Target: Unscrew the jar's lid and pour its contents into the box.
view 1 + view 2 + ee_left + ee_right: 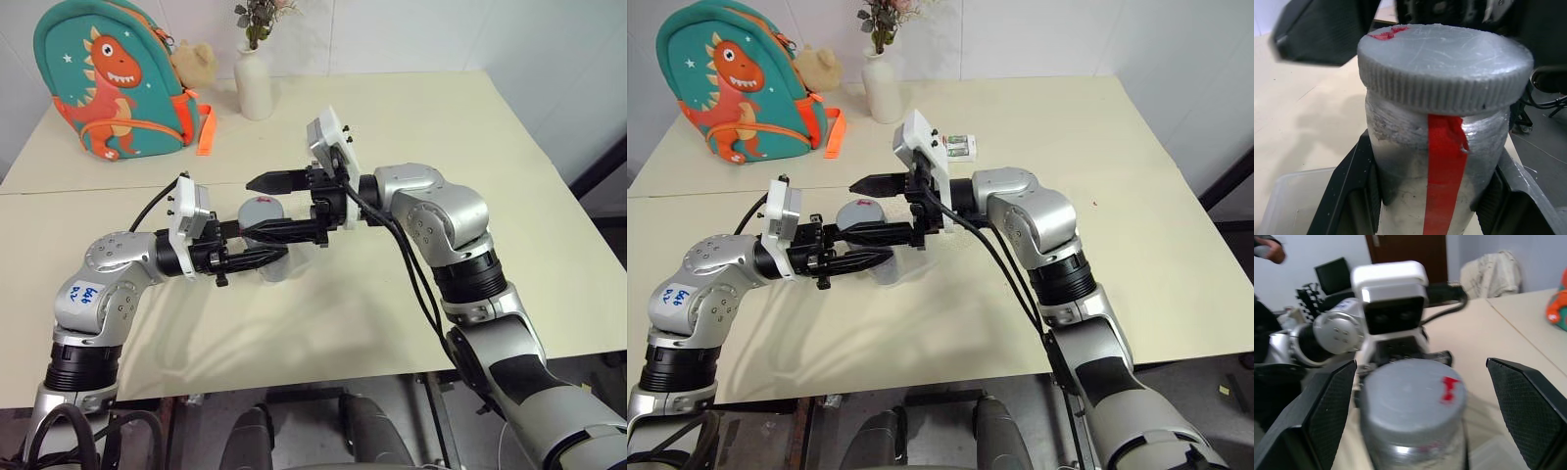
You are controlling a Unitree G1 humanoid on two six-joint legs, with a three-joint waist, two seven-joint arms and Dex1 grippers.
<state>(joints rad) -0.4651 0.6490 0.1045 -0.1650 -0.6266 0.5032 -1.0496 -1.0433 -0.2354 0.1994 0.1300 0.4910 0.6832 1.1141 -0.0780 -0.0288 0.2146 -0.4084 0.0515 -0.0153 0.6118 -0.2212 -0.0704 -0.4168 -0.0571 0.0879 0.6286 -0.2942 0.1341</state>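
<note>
Item one, the jar (1425,171): silvery-grey cylinder with a red strip running down its side. You see it upright, lifted above the cream bench (411,127) near the front edge, in the middle of the scene between the two arms.

Item two, the lid (1444,63): round, pale grey, ribbed rim, one red mark on top. It sits on the jar's mouth, still screwed down.

Item three, the left hand (257,257): your left arm reaches in level from the left, and its two black fingers (1347,191) are clamped against opposite sides of the jar's body, below the lid.

Item four, the right hand (266,208): it comes in from the right, pointing left, with its fingers (1525,406) spread wide. One finger stands on each side of the lid, and in the right wrist view you can see clear gaps between both fingers and the lid's rim; they do not touch it.

Item five, the box (1288,200): clear plastic tray with a rounded corner, resting on the bench lower than the jar and further back.

Item six, further back on the bench: a small white pack with green cells (958,145) behind the right hand; a white vase (254,83) holding flowers at the far edge; a teal dinosaur backpack (113,83) at the far left corner, with a tan plush toy (199,61) beside it.
</note>
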